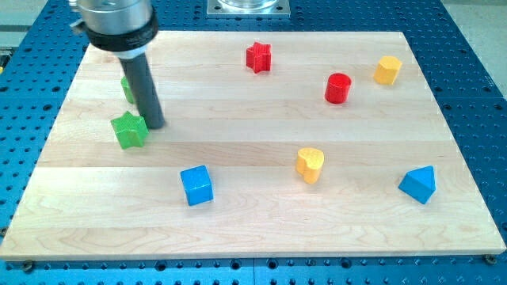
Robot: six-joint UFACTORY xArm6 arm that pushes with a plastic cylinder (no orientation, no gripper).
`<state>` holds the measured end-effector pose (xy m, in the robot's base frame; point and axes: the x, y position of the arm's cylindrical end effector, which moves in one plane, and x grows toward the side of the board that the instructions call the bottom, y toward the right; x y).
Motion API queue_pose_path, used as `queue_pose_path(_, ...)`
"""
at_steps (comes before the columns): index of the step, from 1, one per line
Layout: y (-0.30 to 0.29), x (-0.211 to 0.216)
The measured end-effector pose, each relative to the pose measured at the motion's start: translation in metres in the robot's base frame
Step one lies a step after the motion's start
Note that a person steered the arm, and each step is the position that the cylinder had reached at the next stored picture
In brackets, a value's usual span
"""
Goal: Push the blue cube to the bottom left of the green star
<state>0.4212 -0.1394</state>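
Resting on the wooden board (238,150), my tip (156,125) sits just beside the upper right edge of the green star (129,130), apparently touching it or nearly so; being a bare rod, it grasps nothing. A second green block (127,87), its shape unclear, lies partly hidden behind the rod, just above the star. Toward the view's bottom, the blue cube (196,185) sits to the lower right of the green star, apart from it, with bare board between the two. Near the view's top centre stands a red star (258,57). A yellow heart-shaped block (310,165) lies right of the blue cube, well apart from it. A red cylinder (338,88) stands in the upper right area, with a yellow block (387,70) just beyond it toward the right. A blue wedge-like block (418,184) sits at the lower right.
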Motion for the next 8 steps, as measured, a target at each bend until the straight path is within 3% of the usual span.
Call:
queue_pose_path(1, 0.019, 0.022)
queue_pose_path(3, 0.132, 0.067)
queue_pose_path(4, 0.126, 0.125)
queue_pose_path(6, 0.017, 0.149)
queue_pose_path(7, 0.010, 0.127)
queue_pose_path(8, 0.039, 0.114)
